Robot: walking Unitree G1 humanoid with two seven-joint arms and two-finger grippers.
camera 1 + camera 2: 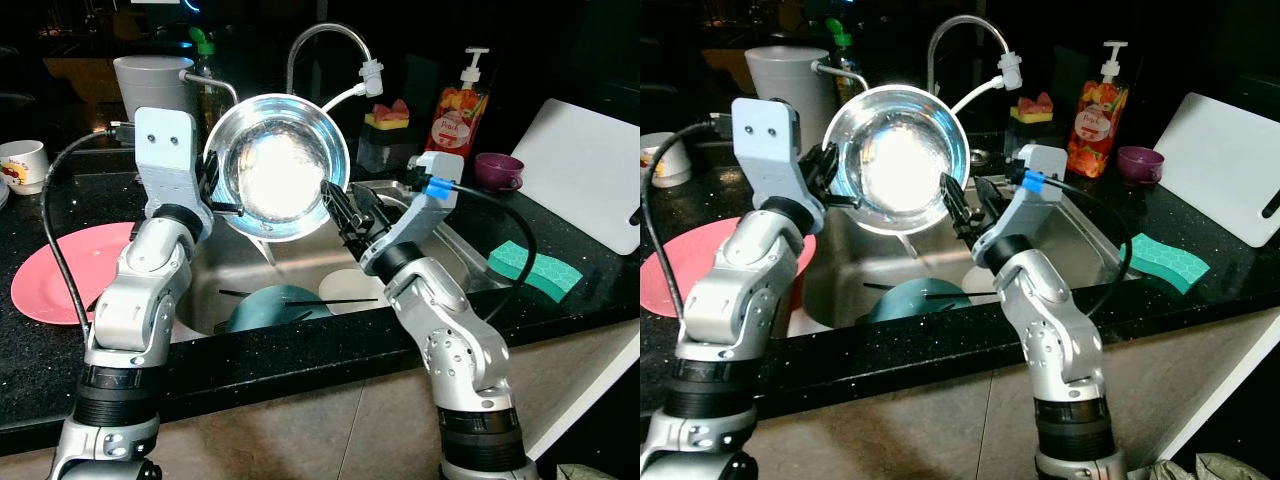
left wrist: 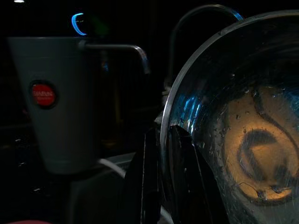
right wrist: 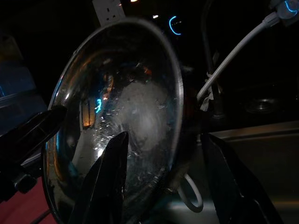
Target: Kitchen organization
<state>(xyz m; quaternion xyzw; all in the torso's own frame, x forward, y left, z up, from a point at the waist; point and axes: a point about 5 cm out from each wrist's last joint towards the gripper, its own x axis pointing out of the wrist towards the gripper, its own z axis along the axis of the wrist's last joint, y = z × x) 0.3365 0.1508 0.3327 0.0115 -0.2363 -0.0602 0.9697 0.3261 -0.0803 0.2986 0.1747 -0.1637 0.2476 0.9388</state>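
Steel bowl (image 1: 277, 166) held up over the sink (image 1: 300, 270), tipped on edge with its hollow facing the robot; water beads cling to the inside (clear in both wrist views).

Left end effector (image 1: 218, 195) is clamped on the bowl's left rim, 1 finger (image 2: 145, 186) outside and 1 inside the lip. Right end effector (image 1: 340, 215) has its fingers spread, straddling the right rim: 1 finger (image 3: 110, 182) crosses the inside face, the other sits behind the bowl. I cannot tell whether either one touches the metal.

Below in the basin: a teal bowl (image 1: 272, 307), a pale plate (image 1: 352, 290) and a thin dark utensil lying across them. On the tabletop, a pink plate (image 1: 70, 270) to the left, a green sponge (image 1: 533, 265) to the right, soap bottle (image 1: 456, 112) and faucet (image 1: 330, 45) behind.

Judgement: this looks like draining or a handover between arms.
- Close the right fingers on the rim before the left ones let go; wet steel slips.
- Keep the bowl tilted over the basin so drips fall there.
- Mind the faucet and its white hose just behind the rim.
- Avoid dropping it onto the dishes below.
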